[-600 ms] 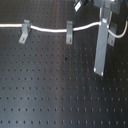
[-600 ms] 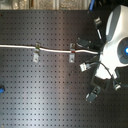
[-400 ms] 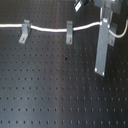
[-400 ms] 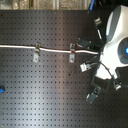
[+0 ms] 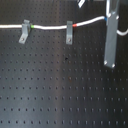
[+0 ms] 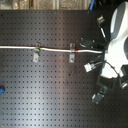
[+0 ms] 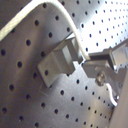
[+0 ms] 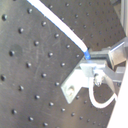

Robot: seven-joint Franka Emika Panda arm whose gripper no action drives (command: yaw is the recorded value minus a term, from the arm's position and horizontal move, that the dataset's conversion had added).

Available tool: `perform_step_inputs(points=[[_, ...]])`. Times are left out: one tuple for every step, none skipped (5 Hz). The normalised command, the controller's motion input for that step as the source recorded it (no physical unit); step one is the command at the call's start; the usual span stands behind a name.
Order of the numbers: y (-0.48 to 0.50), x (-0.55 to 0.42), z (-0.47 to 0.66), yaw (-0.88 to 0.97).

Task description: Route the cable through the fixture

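Observation:
The white cable (image 5: 50,27) runs from the first exterior view's left through two grey fixture clips, one (image 5: 25,31) at its green mark and one (image 5: 70,32) at its red mark. It then rises to the tall grey metal bar (image 5: 111,37). In the second exterior view the cable (image 6: 55,48) passes both clips (image 6: 36,51) (image 6: 72,52) and goes under the white arm (image 6: 117,42). In both wrist views my gripper (image 7: 84,62) (image 8: 92,59) is shut on the cable (image 7: 45,9) (image 8: 57,25), right beside another grey clip (image 7: 56,60) (image 8: 74,86). The cable is not in this clip.
The black perforated board (image 5: 55,90) fills the scene. A small blue object (image 6: 1,91) lies at the second exterior view's left edge. Grey parts (image 6: 100,94) hang below the arm.
The grey bar and the held cable end have shifted slightly toward the first exterior view's right. The two threaded clips have not moved.

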Motion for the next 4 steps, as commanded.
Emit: perform_step_inputs(points=[[-0.299, -0.092, -0.30, -0.14], [-0.008, -0.036, -0.06, 0.00], [0.047, 0.008, 0.19, 0.00], [0.026, -0.027, 0.32, 0.00]])
